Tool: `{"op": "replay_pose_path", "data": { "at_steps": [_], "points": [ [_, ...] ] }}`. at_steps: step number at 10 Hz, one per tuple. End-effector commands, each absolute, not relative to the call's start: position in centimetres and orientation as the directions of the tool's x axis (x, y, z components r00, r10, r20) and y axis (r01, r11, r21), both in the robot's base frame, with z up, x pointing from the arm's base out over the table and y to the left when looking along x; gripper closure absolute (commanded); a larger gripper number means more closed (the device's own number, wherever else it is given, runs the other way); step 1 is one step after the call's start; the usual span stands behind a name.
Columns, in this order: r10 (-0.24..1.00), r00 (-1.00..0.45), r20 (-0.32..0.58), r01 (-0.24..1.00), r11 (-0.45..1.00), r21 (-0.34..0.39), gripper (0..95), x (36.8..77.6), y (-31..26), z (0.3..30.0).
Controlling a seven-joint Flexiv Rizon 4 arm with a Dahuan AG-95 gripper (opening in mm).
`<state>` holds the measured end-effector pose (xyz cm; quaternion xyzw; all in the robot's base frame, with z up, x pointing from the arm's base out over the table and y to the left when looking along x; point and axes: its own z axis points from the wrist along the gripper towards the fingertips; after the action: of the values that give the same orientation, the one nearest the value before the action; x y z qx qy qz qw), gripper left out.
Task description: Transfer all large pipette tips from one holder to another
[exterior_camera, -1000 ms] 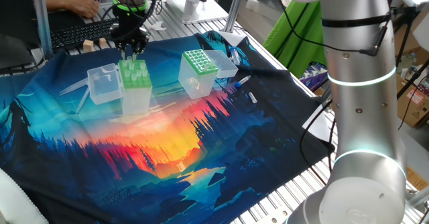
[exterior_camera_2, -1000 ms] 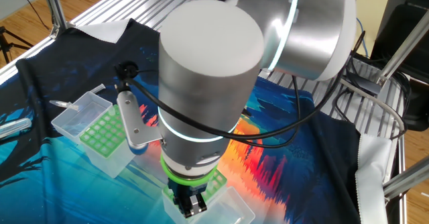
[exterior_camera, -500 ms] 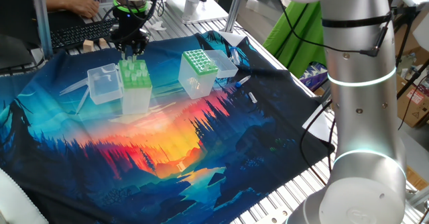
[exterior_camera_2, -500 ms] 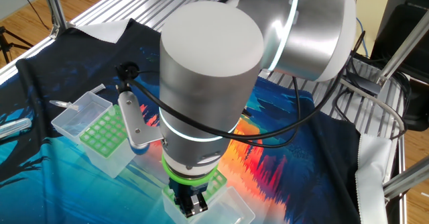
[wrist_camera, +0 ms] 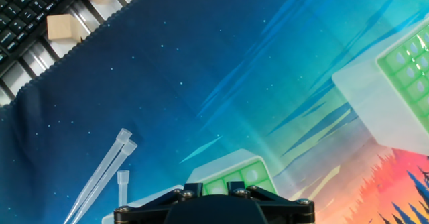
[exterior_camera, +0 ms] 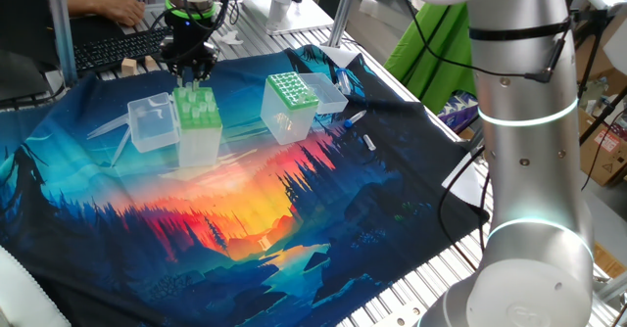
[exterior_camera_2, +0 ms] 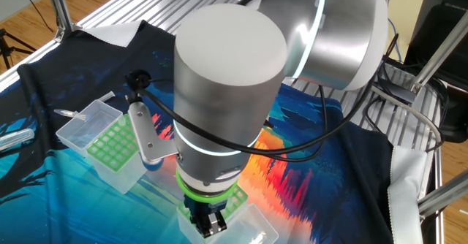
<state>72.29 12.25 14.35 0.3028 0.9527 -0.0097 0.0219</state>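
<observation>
One tool [exterior_camera: 193, 75] just above the light-green holder [exterior_camera: 197, 112], fingers nearly closed, any grip impossible to tell.

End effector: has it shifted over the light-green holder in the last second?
No. The end effector sits at the same spot above the light-green holder.

Place: a robot lab
Table: metal bars [exterior_camera: 294, 23] under a picture cloth [exterior_camera: 245, 210]
Robot: big silver arm [exterior_camera: 524, 121]
Far edge: keyboard [exterior_camera: 118, 45], person's hand [exterior_camera: 122, 12]
</observation>
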Motion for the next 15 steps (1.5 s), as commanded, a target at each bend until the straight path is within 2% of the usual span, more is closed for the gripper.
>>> {"op": "replay_pose_path", "data": {
  "at_steps": [1,6,11,15],
  "points": [
    [0.574,-0.817,-0.049,0.575,0.818,-0.003,95.0,72.3,12.3,14.3],
    [0.580,-0.814,-0.026,0.580,0.815,0.021,95.0,71.8,11.9,15.5],
    [0.575,-0.818,-0.005,0.573,0.817,0.061,95.0,70.5,10.5,19.1],
    [0.546,-0.838,-0.004,0.545,0.836,0.060,95.0,70.3,9.7,21.6]
  ]
}}
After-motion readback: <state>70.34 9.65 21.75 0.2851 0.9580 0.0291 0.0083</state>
